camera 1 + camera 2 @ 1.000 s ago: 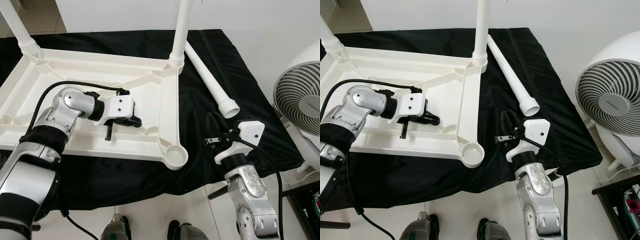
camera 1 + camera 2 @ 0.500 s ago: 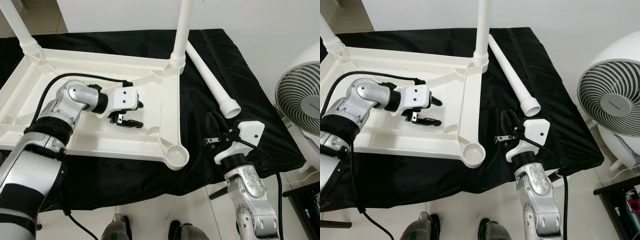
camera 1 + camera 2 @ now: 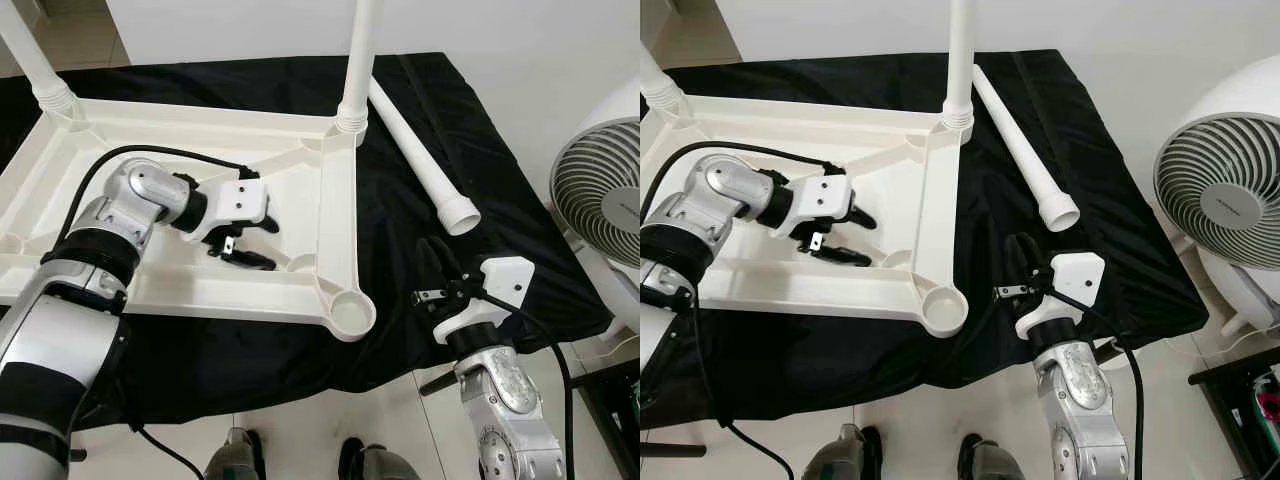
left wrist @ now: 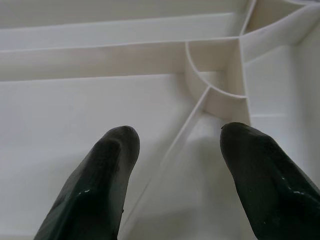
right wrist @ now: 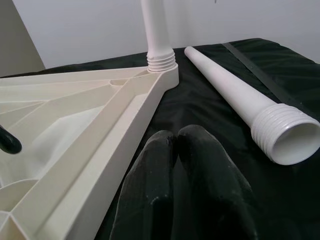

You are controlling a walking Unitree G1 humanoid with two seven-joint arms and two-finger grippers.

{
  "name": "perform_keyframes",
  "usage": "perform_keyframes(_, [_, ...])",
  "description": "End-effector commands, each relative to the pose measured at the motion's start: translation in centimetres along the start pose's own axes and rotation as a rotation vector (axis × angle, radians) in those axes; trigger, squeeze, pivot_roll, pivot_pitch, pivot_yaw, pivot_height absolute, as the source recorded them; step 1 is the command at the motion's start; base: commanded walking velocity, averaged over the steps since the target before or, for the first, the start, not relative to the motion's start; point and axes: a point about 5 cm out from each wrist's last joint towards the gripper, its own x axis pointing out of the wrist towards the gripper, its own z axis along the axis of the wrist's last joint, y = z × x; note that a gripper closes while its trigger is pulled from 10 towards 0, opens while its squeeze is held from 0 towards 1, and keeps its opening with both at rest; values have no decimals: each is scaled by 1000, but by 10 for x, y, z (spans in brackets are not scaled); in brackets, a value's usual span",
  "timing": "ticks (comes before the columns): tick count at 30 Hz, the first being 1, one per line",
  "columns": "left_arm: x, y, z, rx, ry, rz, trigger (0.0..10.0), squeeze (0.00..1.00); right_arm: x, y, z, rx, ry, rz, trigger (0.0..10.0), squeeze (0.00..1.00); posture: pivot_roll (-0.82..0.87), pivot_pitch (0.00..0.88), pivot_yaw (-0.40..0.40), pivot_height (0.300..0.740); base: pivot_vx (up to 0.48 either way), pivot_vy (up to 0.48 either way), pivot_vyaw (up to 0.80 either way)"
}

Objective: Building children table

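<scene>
Legs: two stand screwed into the upturned white tabletop, one loose leg lies beyond the right gripper, whose fingers press together. Left gripper hovers wide, empty, inside the tabletop.

Screwed-in legs: the near one and the far-left one both run off the top edge, so their upper ends are out of sight.
Tabletop: its left end is cut by the picture's edge, and the left arm covers part of the ribbed underside.
Fan: only part of the grille and housing fits in; the right edge takes the rest.
Black cloth: its front hem drops out of sight below the surface edge, and what lies beneath it cannot be told.
Left gripper: the finger bases fall below the wrist view's frame.
</scene>
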Motion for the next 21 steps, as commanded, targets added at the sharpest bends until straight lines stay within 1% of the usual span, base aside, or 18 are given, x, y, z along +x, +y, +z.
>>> perform_keyframes(1, [-5, 3, 1, -10, 2, -3, 10000, 0, -2, 1, 0, -4, 6, 3, 10000, 0, 7, 203, 26, 740, 0, 0, 0])
perform_keyframes(5, [-8, 3, -1, -10, 14, 1, 10000, 0, -2, 2, 0, -3, 8, 8, 10000, 0, 7, 199, 24, 740, 0, 0, 0])
perform_keyframes(7, [-9, 5, -2, 0, 30, 32, 10000, 0, -2, 2, 0, -4, 10, 13, 10000, 0, 11, 198, 20, 740, 0, 0, 0])
perform_keyframes(11, [-5, 5, -1, 12, 36, 45, 10000, 0, -1, 2, 0, -3, 11, 18, 10000, 0, 10, 196, 19, 740, 0, 0, 0])
perform_keyframes(13, [2, 3, -1, 27, 39, 32, 10000, 0, 0, 3, 0, -3, 10, 20, 10000, 0, 8, 195, 19, 740, 0, 0, 0])
perform_keyframes(14, [2, 3, -1, 27, 39, 32, 10000, 0, 0, 3, 0, -3, 10, 20, 10000, 0, 8, 195, 19, 740, 0, 0, 0])
perform_keyframes(16, [9, 0, -4, 36, 59, 21, 10000, 0, -1, 2, 1, -5, 10, 17, 10000, 0, -3, 195, 21, 740, 0, 0, 0])
perform_keyframes(18, [9, 0, -4, 36, 59, 21, 10000, 0, -1, 2, 1, -5, 10, 17, 10000, 0, -3, 195, 21, 740, 0, 0, 0])
perform_keyframes(20, [14, -1, -5, 37, 71, 21, 10000, 0, -1, 2, 1, -8, 10, 14, 10000, 0, -7, 195, 24, 740, 0, 0, 0])
perform_keyframes(21, [14, -1, -5, 37, 71, 21, 10000, 0, -1, 2, 1, -8, 10, 14, 10000, 0, -7, 195, 24, 740, 0, 0, 0])
